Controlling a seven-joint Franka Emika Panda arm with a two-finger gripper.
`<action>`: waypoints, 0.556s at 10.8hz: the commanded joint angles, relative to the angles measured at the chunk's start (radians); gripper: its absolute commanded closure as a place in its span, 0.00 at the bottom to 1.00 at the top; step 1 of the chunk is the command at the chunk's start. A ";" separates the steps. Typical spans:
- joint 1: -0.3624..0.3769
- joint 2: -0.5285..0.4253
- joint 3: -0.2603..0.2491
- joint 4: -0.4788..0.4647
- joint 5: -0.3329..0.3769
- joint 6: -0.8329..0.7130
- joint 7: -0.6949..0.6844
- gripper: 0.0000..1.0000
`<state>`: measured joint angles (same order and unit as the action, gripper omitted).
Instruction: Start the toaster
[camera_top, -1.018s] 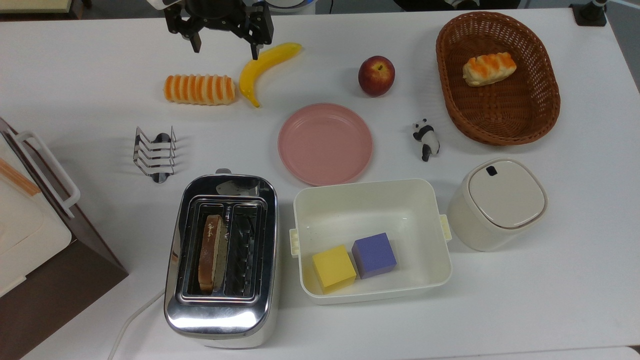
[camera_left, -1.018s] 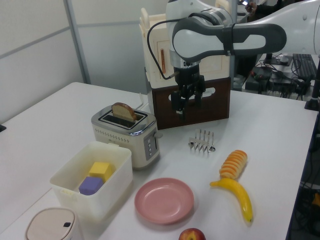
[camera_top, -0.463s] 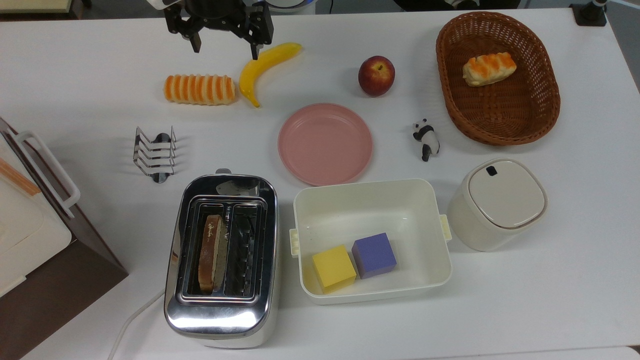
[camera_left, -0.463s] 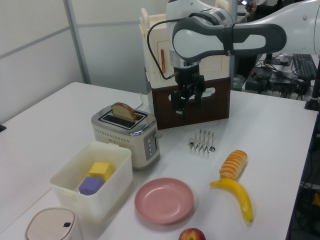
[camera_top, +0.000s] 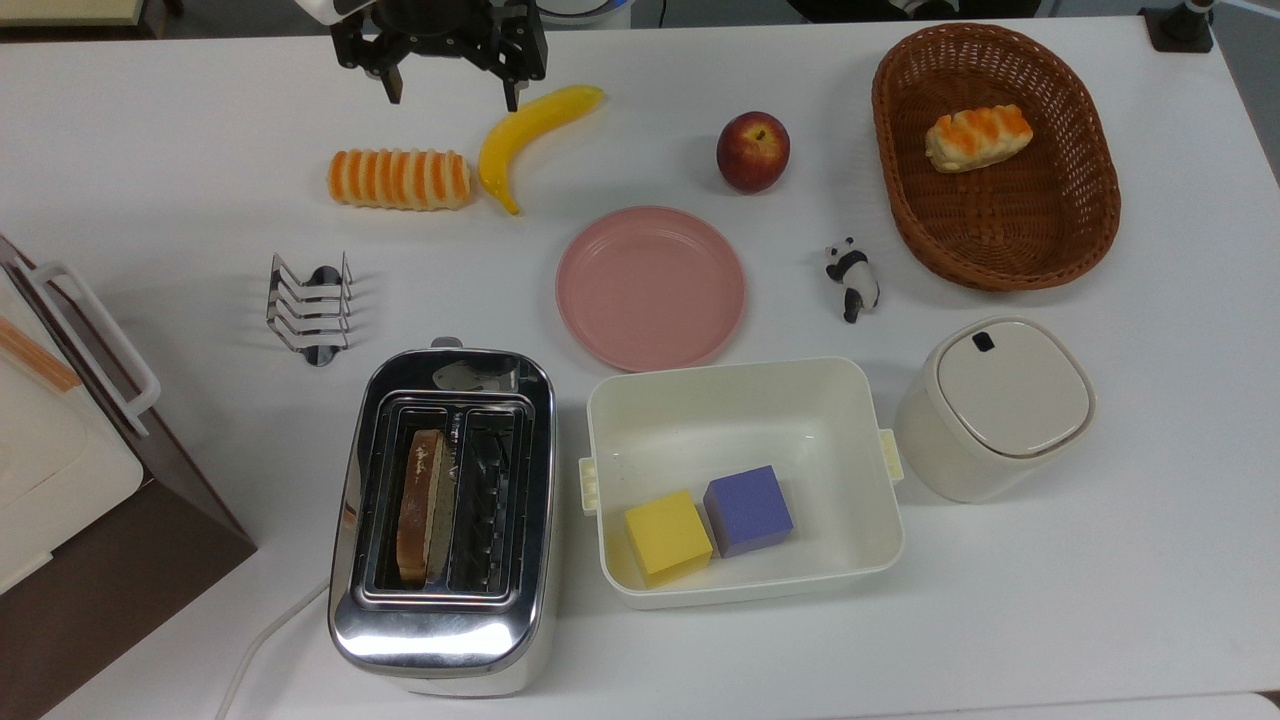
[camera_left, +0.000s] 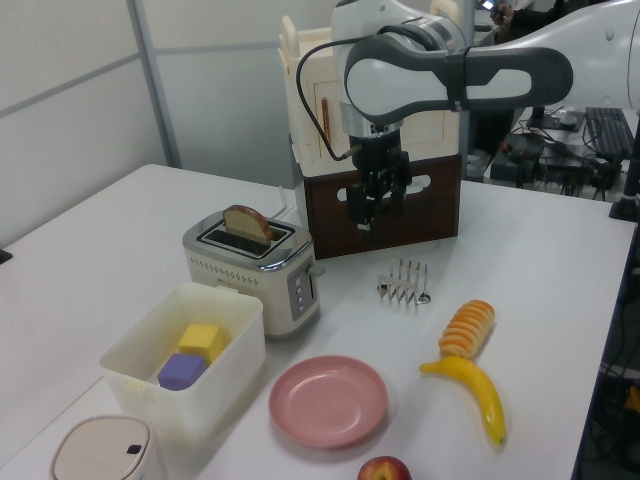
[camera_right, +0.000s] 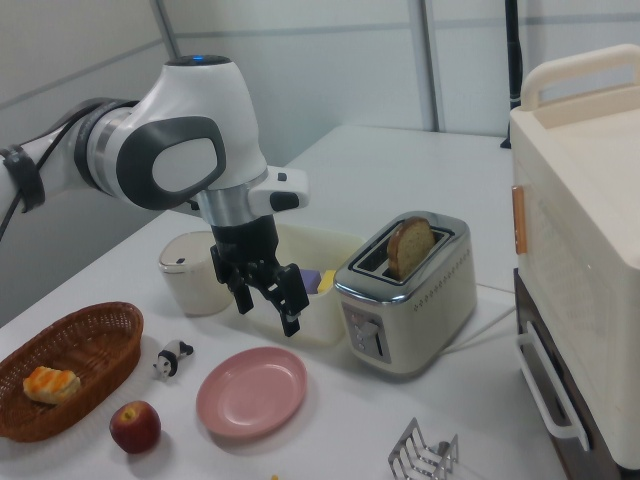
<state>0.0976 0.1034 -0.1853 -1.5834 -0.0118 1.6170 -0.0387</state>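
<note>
A: What had changed in the last second?

B: Very little. We recorded the pincer (camera_top: 447, 85) drifting slightly toward the 12 o'clock edge of the top view, with its two fingers spread apart and nothing between them. In the left view the pincer (camera_left: 372, 215) hung in the air above the bench (camera_top: 200, 160), in front of the brown-and-white box (camera_left: 385, 150). No object on the bench had shifted.

A: Where was the toaster?

B: The toaster (camera_top: 443, 520) stood at about 7 o'clock in the top view, well apart from the pincer, with the toast rack (camera_top: 310, 305) lying between the two. A slice of bread (camera_top: 422, 503) sat in the slot at the top view's left and stood proud of the slot in the right view, so we judged the lever not yet pressed. The control panel (camera_right: 364, 337) faced the pincer's side in the right view; a small tab (camera_top: 446, 343) showed at the toaster's 12 o'clock end in the top view, probably the lever.

A: What did that mean for the task?

B: We judged the task not yet begun in earnest. The arm was still in the approach phase, and the small retreat gained nothing. The pincer had to travel toward 6 o'clock, past the striped bread roll (camera_top: 399, 179) and the toast rack, then descend on the lever end.
</note>
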 joint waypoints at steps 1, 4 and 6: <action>0.007 -0.017 -0.008 -0.004 -0.017 -0.031 -0.038 0.00; 0.007 -0.014 -0.006 -0.004 -0.019 -0.025 -0.040 0.00; 0.005 -0.011 -0.008 -0.004 -0.008 -0.019 -0.146 0.35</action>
<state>0.0974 0.1034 -0.1864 -1.5834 -0.0118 1.6148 -0.0738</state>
